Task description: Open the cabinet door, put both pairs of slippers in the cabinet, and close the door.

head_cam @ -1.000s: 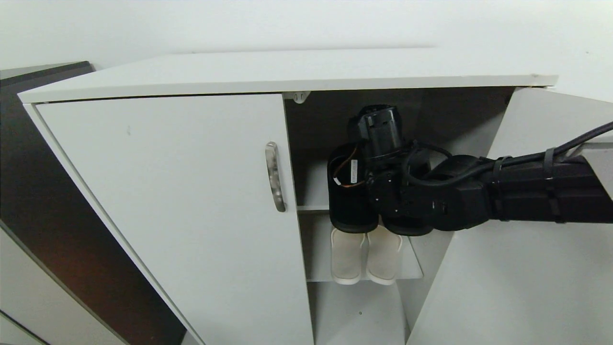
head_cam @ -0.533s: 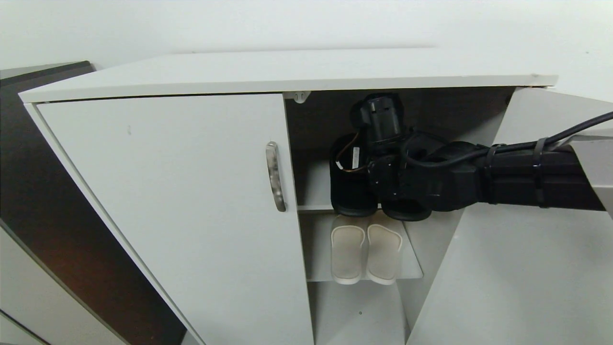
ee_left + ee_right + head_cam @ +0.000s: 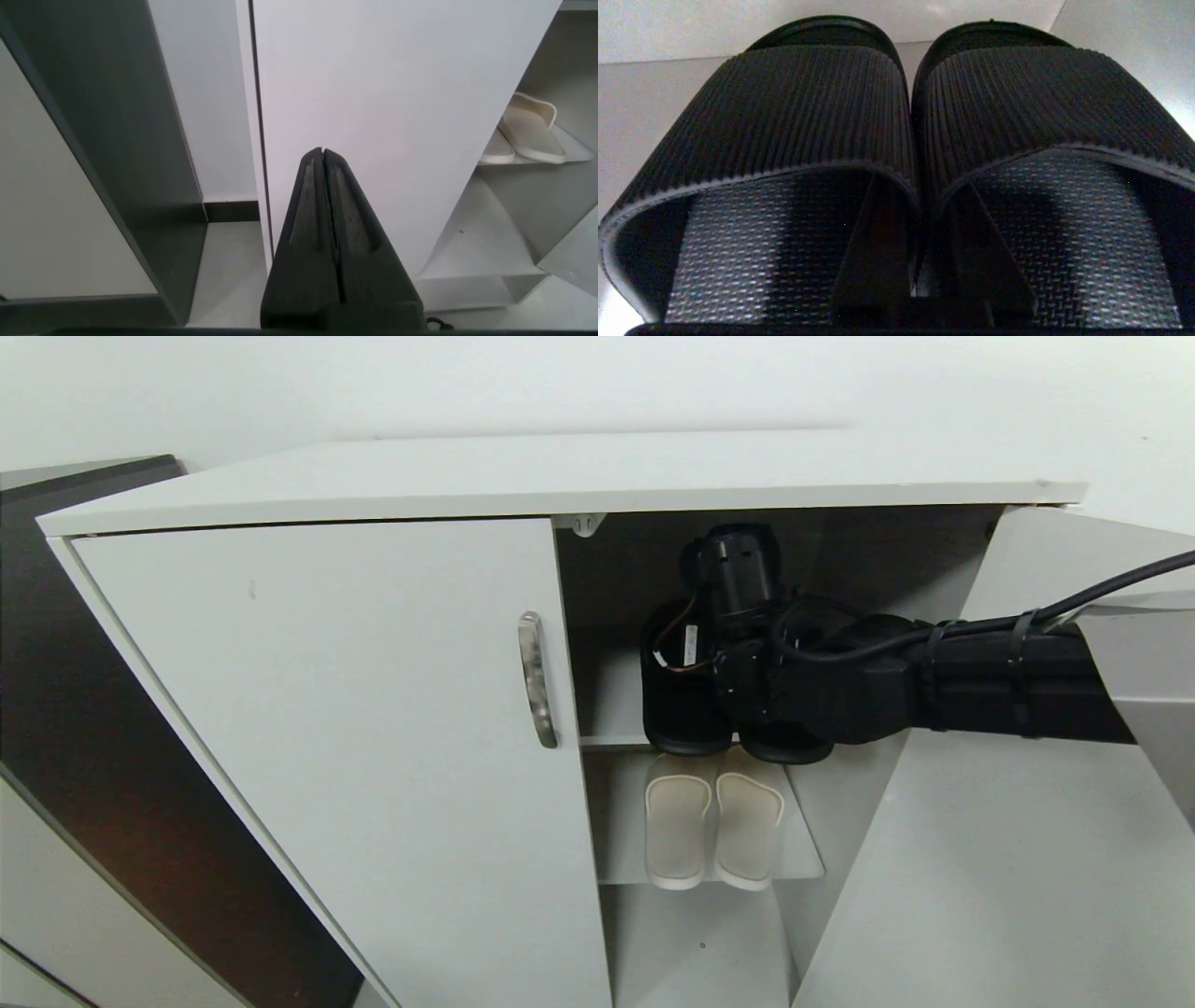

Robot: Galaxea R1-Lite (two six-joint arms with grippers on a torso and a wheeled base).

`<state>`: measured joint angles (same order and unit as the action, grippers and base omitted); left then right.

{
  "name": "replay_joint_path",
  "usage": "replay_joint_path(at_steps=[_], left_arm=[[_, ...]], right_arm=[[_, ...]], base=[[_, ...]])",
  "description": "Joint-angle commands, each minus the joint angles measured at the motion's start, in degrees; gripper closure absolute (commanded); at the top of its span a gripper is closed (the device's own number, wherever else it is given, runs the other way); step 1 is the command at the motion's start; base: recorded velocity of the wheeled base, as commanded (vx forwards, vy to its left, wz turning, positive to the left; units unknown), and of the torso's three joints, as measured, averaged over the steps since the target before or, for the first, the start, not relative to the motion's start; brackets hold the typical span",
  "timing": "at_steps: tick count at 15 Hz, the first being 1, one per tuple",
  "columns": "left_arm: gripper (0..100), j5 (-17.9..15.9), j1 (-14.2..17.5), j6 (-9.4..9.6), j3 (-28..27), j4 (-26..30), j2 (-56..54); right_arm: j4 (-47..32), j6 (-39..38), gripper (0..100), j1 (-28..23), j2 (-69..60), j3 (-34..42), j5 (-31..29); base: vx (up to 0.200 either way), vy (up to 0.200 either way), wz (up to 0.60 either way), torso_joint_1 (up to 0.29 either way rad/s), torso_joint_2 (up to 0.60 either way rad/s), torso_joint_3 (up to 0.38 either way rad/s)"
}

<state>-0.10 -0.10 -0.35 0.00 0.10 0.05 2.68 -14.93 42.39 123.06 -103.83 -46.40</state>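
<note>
In the head view you see the black slippers now raised onto the upper shelf, above the white slippers, so release looks near. Left wrist: your left gripper is closed and empty. Right wrist: your right gripper pinches both black straps.

I read the cabinet as white laminate board, matt and smooth, shelves included. Door handle looks like brushed metal with a satin sheen. Black slippers: rubbery and matt, straps finely ribbed, footbeds with a diamond-grid texture. White slippers: smooth matt foam or rubber, I can't tell which. Left gripper looks like hard black plastic, matt and smooth. Dark panel beside the cabinet: wood-look, faint gloss.
</note>
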Motion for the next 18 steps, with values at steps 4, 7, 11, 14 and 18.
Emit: replay_joint_path(at_steps=[4, 7, 11, 14, 18], left_arm=[[100, 0.01, 0.01, -0.09, 0.0, -0.01, 0.04], [100, 0.01, 0.01, -0.09, 0.0, -0.01, 0.04], [100, 0.01, 0.01, -0.09, 0.0, -0.01, -0.05], [100, 0.01, 0.01, -0.09, 0.0, -0.01, -0.05], [100, 0.01, 0.01, -0.09, 0.0, -0.01, -0.05]], right_arm=[[-0.05, -0.01, 100, -0.29, 0.77, 0.03, 0.08], [-0.05, -0.01, 100, -0.29, 1.13, 0.03, 0.08], [-0.05, -0.1, 100, -0.29, 1.48, 0.2, 0.08], [-0.05, -0.1, 0, -0.37, 1.48, 0.2, 0.08], [-0.13, -0.1, 0, -0.2, 0.69, 1.79, -0.01]], base=[[0.0, 0.0, 0.0, 0.0, 0.0, 0.0], [0.0, 0.0, 0.0, 0.0, 0.0, 0.0], [0.0, 0.0, 0.0, 0.0, 0.0, 0.0], [0.0, 0.0, 0.0, 0.0, 0.0, 0.0], [0.0, 0.0, 0.0, 0.0, 0.0, 0.0]])
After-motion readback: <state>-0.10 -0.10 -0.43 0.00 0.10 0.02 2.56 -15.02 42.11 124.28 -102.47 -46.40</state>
